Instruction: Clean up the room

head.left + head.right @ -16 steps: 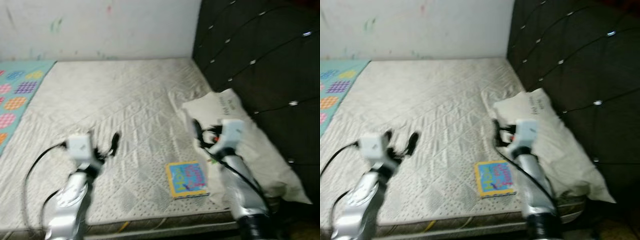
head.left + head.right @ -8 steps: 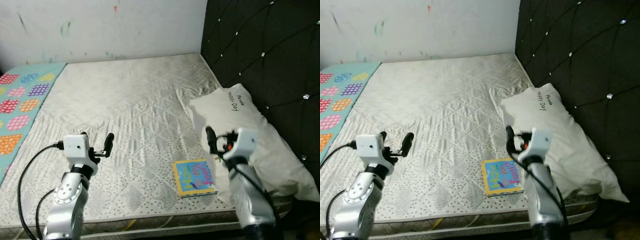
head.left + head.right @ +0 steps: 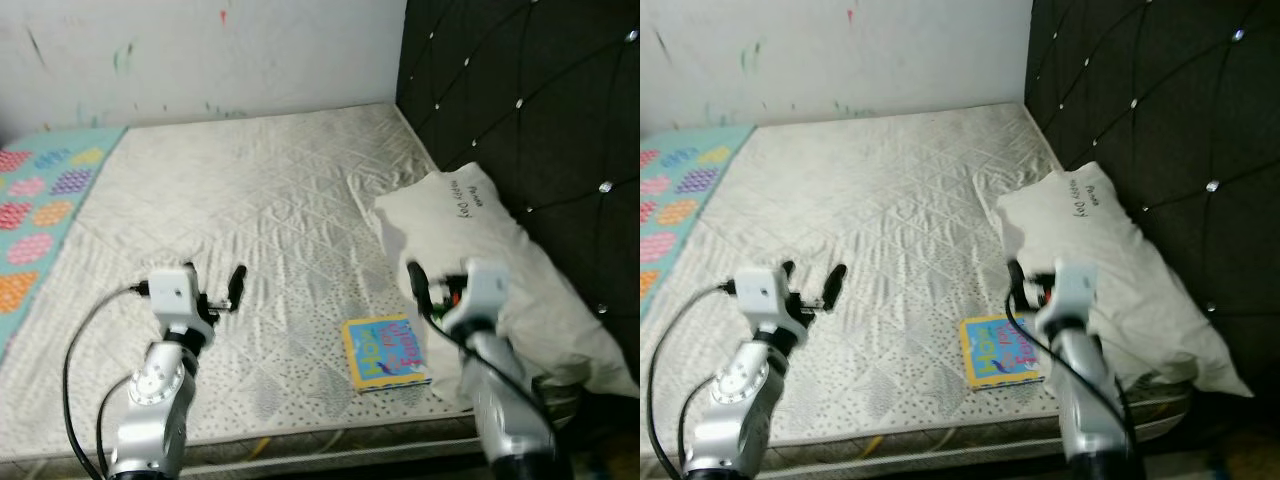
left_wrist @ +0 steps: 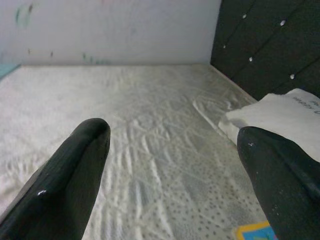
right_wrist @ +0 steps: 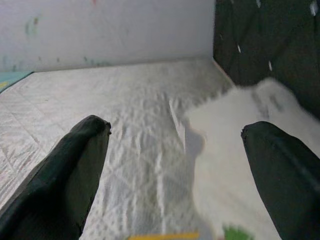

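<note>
A small picture book (image 3: 385, 353) with a blue and yellow cover lies flat near the front edge of the bare quilted mattress (image 3: 250, 200). My right gripper (image 3: 440, 290) hovers open just right of the book, over the edge of a white pillow (image 3: 490, 250). In the right wrist view its open gripper (image 5: 175, 165) looks across the mattress, with the pillow (image 5: 240, 150) ahead. My left gripper (image 3: 213, 283) is open above the mattress, well left of the book, holding nothing. The left wrist view catches the book's corner (image 4: 255, 231).
A black tufted headboard (image 3: 520, 110) runs along the right side behind the pillow. A white wall (image 3: 200, 50) with paint marks closes the far end. A teal blanket (image 3: 40, 200) with coloured dots covers the left edge of the bed.
The whole view shifted and sharpened as the camera moved. Both grippers stay open above the mattress, and the book and pillow lie where they were.
</note>
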`<state>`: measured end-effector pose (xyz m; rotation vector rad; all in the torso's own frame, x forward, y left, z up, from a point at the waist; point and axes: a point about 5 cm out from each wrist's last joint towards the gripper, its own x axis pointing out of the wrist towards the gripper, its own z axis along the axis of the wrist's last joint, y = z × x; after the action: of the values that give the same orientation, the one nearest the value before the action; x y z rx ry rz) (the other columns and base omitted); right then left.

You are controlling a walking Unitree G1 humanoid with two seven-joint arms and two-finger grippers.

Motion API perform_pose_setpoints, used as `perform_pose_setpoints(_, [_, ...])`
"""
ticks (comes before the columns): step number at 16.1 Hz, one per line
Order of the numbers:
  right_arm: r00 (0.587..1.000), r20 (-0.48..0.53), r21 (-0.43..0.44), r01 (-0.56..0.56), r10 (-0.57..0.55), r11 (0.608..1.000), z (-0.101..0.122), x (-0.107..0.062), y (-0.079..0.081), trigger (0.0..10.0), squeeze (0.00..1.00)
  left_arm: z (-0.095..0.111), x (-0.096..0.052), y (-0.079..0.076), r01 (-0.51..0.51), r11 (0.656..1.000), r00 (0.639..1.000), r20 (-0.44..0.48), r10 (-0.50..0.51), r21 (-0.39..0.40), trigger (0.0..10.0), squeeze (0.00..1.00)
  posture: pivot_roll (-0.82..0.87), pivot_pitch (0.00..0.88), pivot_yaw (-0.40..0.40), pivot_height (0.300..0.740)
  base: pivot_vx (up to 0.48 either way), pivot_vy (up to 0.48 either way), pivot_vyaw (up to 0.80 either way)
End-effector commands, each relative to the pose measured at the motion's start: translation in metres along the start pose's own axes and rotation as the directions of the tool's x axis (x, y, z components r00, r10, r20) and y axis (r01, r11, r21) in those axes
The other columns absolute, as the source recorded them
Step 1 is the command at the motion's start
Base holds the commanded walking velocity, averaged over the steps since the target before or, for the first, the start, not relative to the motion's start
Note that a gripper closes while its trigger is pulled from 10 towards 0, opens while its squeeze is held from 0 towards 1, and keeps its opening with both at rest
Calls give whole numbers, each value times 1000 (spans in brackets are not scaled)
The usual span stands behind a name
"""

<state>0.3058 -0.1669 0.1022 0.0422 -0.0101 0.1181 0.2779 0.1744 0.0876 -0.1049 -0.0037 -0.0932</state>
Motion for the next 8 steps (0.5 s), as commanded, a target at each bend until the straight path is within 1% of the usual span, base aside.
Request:
perform_pose_setpoints(1, [999, -25, -5, -44, 44, 999, -4, 2, 6, 10000, 0, -2, -4, 6, -41, 999, 999, 4, 41, 4, 10000, 0, -2, 0, 6, 740, 0, 0, 0])
perform_pose_setpoints(3, [995, -28, -26, -92, 92, 995, 0, 8, 10, 10000, 0, -7, -11, 8, -83, 996, 997, 2, 83, -13, 10000, 0, 9, 0, -32, 740, 0, 0, 0])
perform_pose_setpoints(4, [994, -24, -8, -102, 102, 995, 1, 9, 13, 10000, 0, -9, -13, 9, -97, 995, 995, 0, 97, -21, 10000, 0, 12, 0, -37, 740, 0, 0, 0])
perform_pose_setpoints(5, [994, -25, -7, -109, 109, 994, 0, 9, 15, 10000, 0, -9, -15, 9, -104, 994, 995, 1, 104, -27, 10000, 0, 15, 0, -37, 740, 0, 0, 0])
perform_pose_setpoints(8, [994, -39, 1, -103, 102, 995, -6, 4, 20, 10000, 0, -10, -18, 9, -92, 996, 996, -8, 92, -22, 10000, 0, 16, 0, -26, 740, 0, 0, 0])
